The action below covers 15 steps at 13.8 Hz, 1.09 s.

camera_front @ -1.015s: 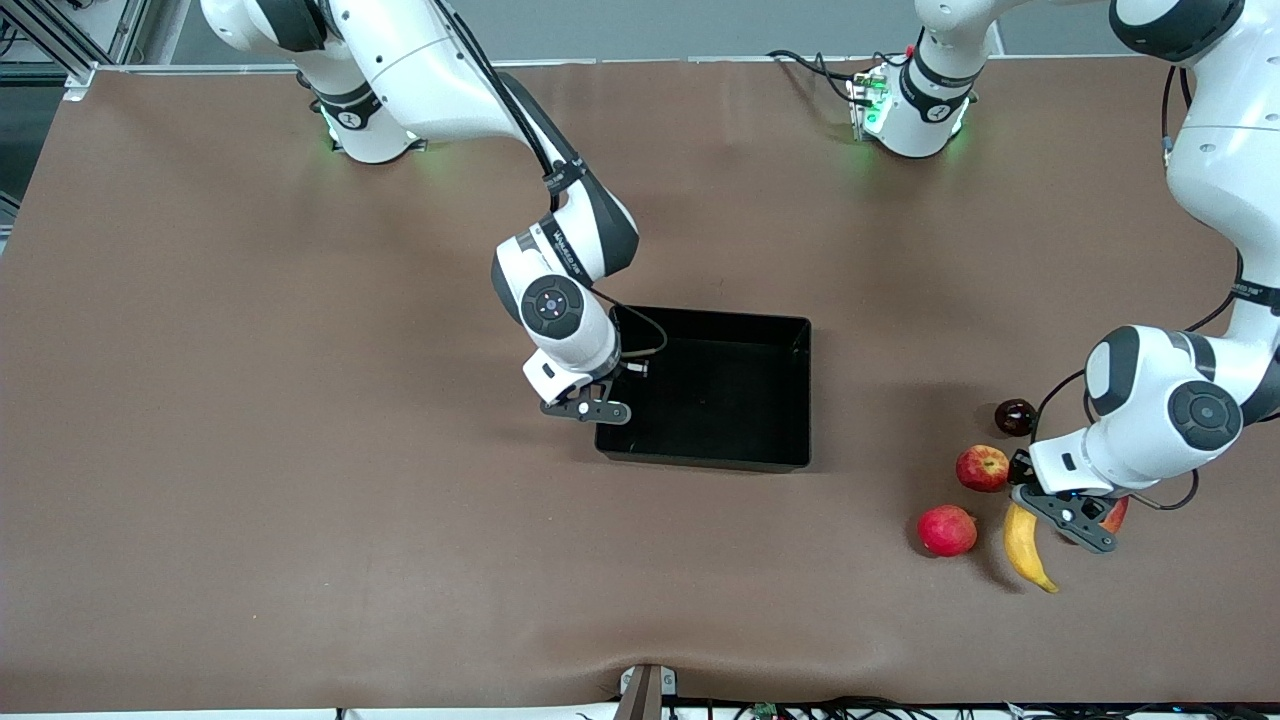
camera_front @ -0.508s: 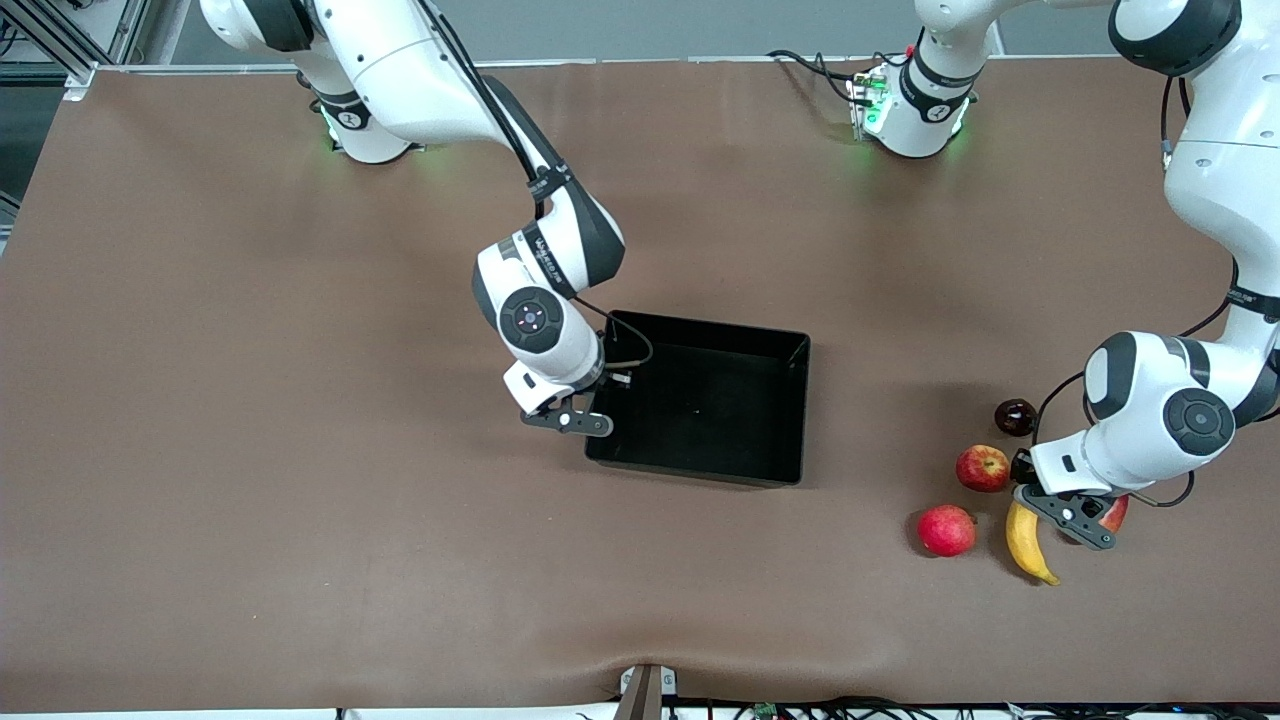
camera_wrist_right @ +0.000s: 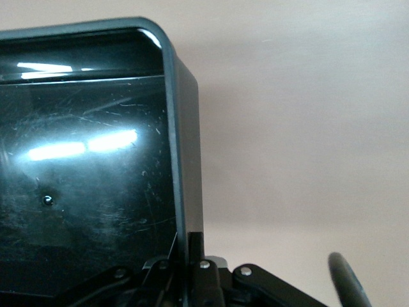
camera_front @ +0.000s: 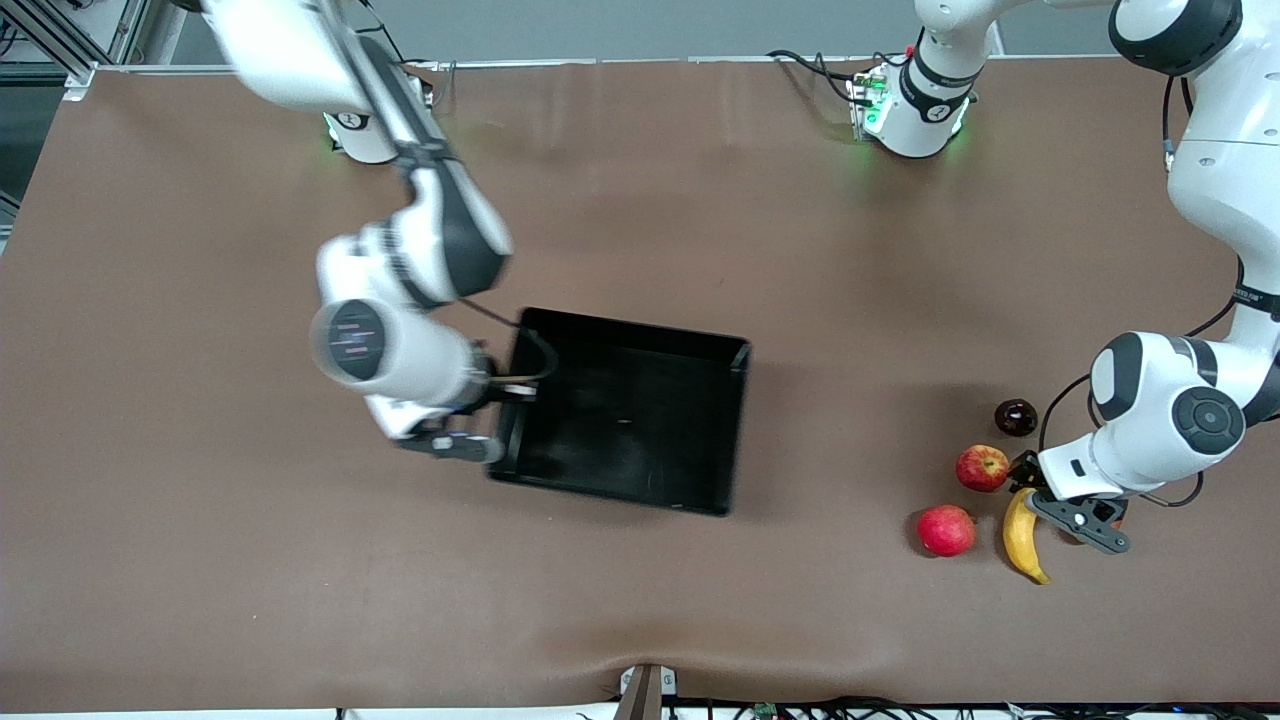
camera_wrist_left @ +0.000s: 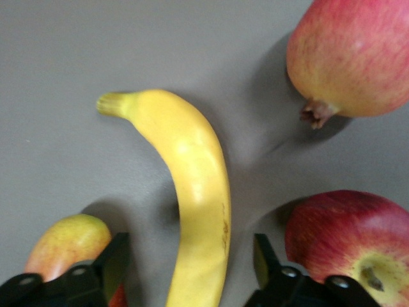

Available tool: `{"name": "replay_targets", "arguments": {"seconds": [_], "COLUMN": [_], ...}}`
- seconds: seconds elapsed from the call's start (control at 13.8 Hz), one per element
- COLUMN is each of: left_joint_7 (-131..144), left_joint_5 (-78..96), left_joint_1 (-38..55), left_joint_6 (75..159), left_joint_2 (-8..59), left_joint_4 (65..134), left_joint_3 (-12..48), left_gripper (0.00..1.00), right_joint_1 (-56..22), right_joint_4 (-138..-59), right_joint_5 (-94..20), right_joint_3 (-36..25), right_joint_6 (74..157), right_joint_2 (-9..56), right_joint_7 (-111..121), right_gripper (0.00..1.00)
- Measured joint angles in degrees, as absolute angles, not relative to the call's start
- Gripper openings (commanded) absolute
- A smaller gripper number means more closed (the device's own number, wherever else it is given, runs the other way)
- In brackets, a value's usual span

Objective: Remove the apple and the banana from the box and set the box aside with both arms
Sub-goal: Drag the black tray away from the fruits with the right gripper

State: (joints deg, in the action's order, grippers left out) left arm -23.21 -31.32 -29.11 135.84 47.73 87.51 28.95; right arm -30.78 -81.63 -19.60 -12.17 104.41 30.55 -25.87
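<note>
The right end effector clamps the box's wall at mid-bench, on the end toward the right arm. The left end effector hangs wide open astride the banana, near the left arm's end, with an apple just beside it.

Black box, seemingly tilted; banana, apple tableside.

Brown table, grey floor at its edge.
</note>
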Motion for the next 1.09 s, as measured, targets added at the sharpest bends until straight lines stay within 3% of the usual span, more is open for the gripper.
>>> {"name": "replay_targets", "arguments": {"seconds": [0.29, 0.65, 1.09], "left_joint_7": [-21.7, -12.9, -0.2], "left_joint_5": [-30.1, -23.1, -21.3], "left_joint_1": [-29.2, -29.0, -29.0], "left_joint_6": [134.3, 126.6, 113.8], "left_joint_2": [44.6, 37.7, 29.6], "left_joint_4": [86.7, 86.2, 86.2], "left_joint_3": [31.3, 34.7, 37.9], "left_gripper": [1.0, 1.0, 1.0], "right_joint_1": [-20.4, -6.0, 7.1], "right_joint_4": [-82.4, -86.2, -95.0], "right_joint_5": [-14.7, -14.4, -14.2], "right_joint_3": [-12.8, -13.1, -13.1], "right_joint_6": [97.1, 95.6, 109.0], "right_joint_2": [27.1, 27.0, 29.7], "right_joint_7": [-17.4, 0.5, 18.6], "right_gripper": [0.0, 0.0, 0.0]}}
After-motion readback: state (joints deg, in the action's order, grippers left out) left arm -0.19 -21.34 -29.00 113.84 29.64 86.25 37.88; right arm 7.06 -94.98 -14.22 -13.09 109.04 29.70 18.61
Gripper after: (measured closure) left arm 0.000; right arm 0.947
